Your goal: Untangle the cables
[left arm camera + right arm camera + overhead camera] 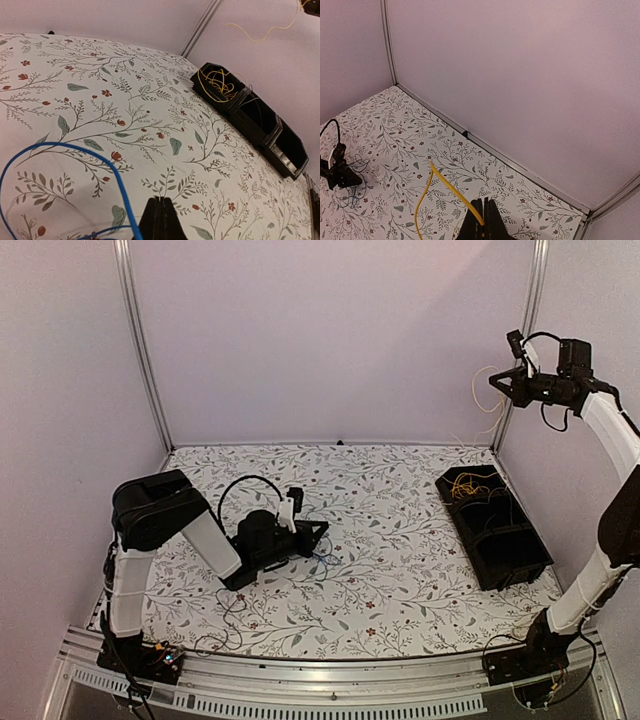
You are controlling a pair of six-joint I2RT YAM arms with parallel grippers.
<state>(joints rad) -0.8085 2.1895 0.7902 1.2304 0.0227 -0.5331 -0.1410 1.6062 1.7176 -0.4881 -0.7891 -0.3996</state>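
My left gripper rests low on the floral table, jaws shut. A blue cable loops over the table and runs down against its left finger; I see nothing between the tips. The blue cable also shows by that gripper in the top view. My right gripper is raised high at the right wall and shut on a yellow cable, which hangs down from it. Thin dark wires lie by the left gripper.
A black bin with several compartments lies at the right; its far compartment holds a bundle of yellow cables, also seen from the left wrist. Walls and metal posts enclose the table. The left arm's thick black cable arches over its wrist.
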